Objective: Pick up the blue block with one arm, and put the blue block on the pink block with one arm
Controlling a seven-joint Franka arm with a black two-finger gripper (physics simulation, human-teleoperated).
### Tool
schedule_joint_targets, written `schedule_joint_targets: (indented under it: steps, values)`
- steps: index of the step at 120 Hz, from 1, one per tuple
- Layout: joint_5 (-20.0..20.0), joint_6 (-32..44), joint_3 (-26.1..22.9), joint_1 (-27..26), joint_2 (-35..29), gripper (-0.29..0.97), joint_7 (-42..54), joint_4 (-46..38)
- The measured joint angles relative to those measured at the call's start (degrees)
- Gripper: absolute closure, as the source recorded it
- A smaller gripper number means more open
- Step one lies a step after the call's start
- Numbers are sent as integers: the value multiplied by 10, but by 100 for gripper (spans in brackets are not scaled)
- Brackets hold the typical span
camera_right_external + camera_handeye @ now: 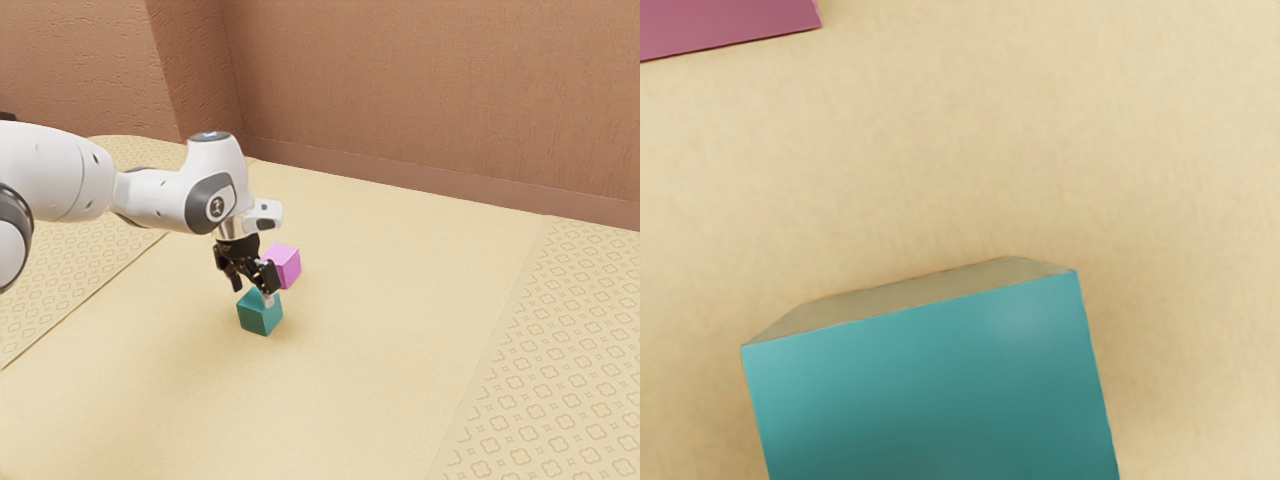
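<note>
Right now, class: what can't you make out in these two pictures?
1. The blue block: wrist view, its nearer part is cut off by the picture's edge.
2. The pink block: wrist view, mostly cut off by the edge; exterior view, its lower corner is hidden by the gripper.
3. Whether the fingers touch the blue block: exterior view, too small to tell.

From our wrist view, the frame's edge crops the pink block [720, 25] to a single corner and slices off part of the teal block [930, 390].
</note>
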Motion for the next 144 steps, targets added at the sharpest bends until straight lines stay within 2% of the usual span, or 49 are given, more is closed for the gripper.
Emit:
schedule_joint_targets:
  steps: [52, 144]
  values:
    - [-2, 0, -1, -1, 35, 0, 17, 22]
    - [-6, -1, -1, -1, 52, 0, -8, 21]
